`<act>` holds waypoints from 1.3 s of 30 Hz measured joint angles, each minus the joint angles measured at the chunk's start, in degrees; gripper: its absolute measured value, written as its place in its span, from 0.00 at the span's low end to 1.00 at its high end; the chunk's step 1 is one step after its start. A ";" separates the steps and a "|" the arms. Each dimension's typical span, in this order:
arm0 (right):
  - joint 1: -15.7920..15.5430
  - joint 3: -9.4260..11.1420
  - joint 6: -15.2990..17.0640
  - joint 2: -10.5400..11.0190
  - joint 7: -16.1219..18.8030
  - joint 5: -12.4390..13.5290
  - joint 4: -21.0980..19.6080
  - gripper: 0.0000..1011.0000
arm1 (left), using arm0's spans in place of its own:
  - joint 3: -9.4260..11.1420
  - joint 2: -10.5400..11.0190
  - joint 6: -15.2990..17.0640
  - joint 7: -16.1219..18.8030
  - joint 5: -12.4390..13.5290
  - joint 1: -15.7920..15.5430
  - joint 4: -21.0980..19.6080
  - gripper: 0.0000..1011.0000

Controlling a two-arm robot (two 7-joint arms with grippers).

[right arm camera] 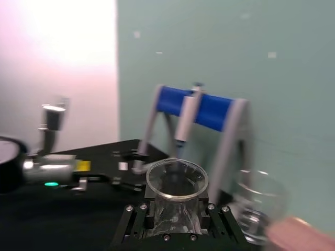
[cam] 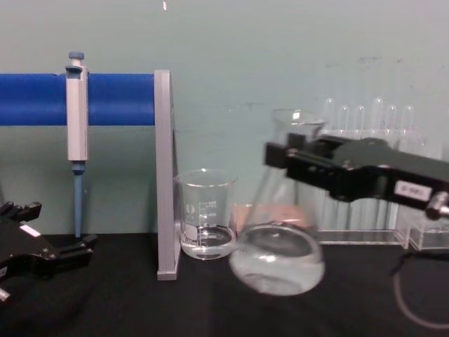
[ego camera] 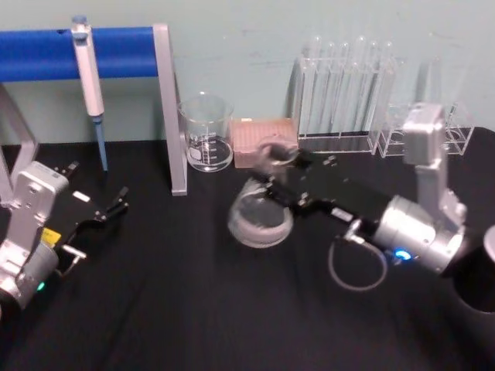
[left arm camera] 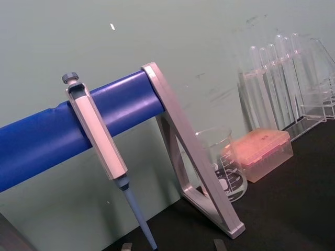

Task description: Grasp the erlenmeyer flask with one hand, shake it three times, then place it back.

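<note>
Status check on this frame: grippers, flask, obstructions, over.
Right gripper shut on erlenmeyer flask neck, flask tilted. Left gripper open, parked at left. Beaker stands behind flask, apart.

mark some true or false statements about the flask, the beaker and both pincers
1. The right pincer grips the erlenmeyer flask by its neck. True.
2. The flask stands upright. False: it is tilted.
3. The beaker lies on its side. False: it stands upright by the rack's grey leg.
4. The pipette hangs on the blue bar. True.
5. The left pincer holds a test tube. False: it is open and empty, on the left.
</note>
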 joint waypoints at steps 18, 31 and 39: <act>-7.87 12.14 1.14 3.05 -11.78 -1.14 -1.71 0.45 | 0.00 0.00 0.00 0.00 0.00 0.00 0.00 0.99; -6.00 10.98 2.06 0.69 -7.91 -2.07 -0.55 0.45 | 0.00 0.00 0.00 0.00 0.00 0.00 0.00 0.99; -2.28 5.91 2.66 -0.89 -1.33 -1.14 1.18 0.45 | 0.00 0.00 0.00 0.00 0.00 0.00 0.00 0.99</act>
